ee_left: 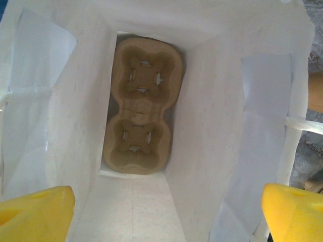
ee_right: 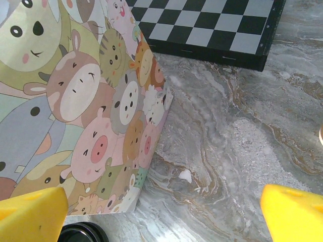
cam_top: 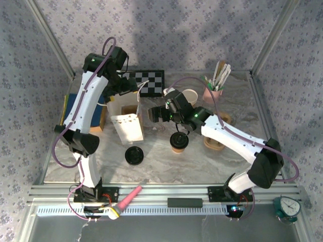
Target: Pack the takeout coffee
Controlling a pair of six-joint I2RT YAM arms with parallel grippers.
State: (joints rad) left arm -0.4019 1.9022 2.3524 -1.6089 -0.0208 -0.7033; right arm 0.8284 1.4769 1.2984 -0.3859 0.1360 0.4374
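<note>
Cartoon animals cover the bag [ee_right: 91, 101], a pulp cup carrier [ee_left: 141, 106] inside.

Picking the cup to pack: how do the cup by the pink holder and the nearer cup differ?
The far cup is open, white inside; the near cup has a black top. The far cup stands by the pink holder, the near cup nearer the loose black lid. Both stand upright.
</note>
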